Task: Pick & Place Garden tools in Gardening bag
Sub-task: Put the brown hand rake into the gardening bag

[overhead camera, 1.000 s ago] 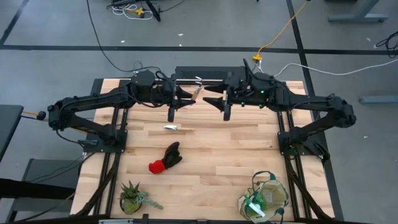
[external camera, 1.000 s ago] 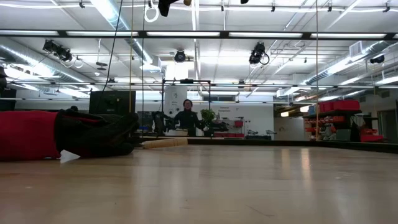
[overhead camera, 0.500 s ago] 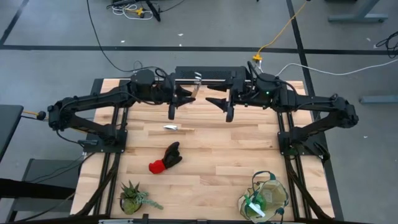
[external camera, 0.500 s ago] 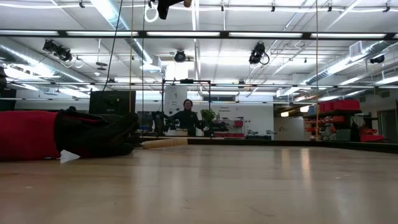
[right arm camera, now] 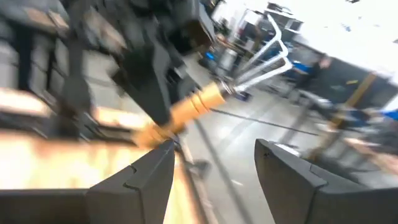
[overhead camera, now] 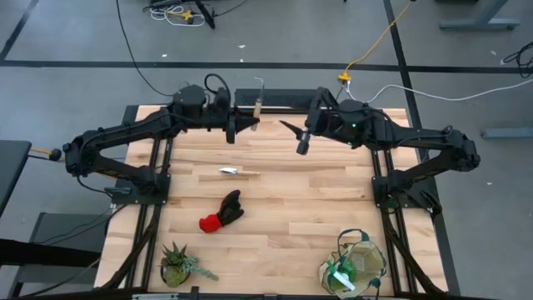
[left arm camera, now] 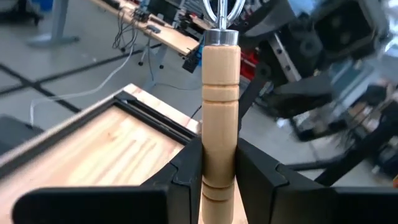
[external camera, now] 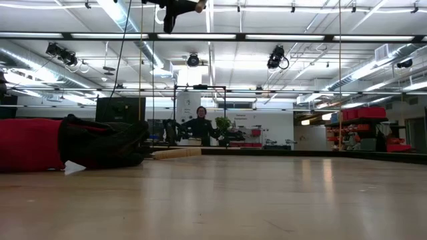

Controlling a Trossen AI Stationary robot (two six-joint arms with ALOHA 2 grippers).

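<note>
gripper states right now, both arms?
Left gripper: shut on the wooden-handled metal rake, held up above the table's far edge.
Right gripper: open, empty, facing the rake.

Between the matt black plastic-looking fingers (left arm camera: 186,180) of the left gripper (left arm camera: 219,186) we see a smooth, pale turned-wood rake handle (left arm camera: 220,112) with grooved rings and a shiny metal ferrule (left arm camera: 221,36). Below it lies the blond wooden plank table (overhead camera: 291,208), satin finish. Well below the gripper: a red-and-black cloth glove pair (overhead camera: 221,212), matt.
</note>
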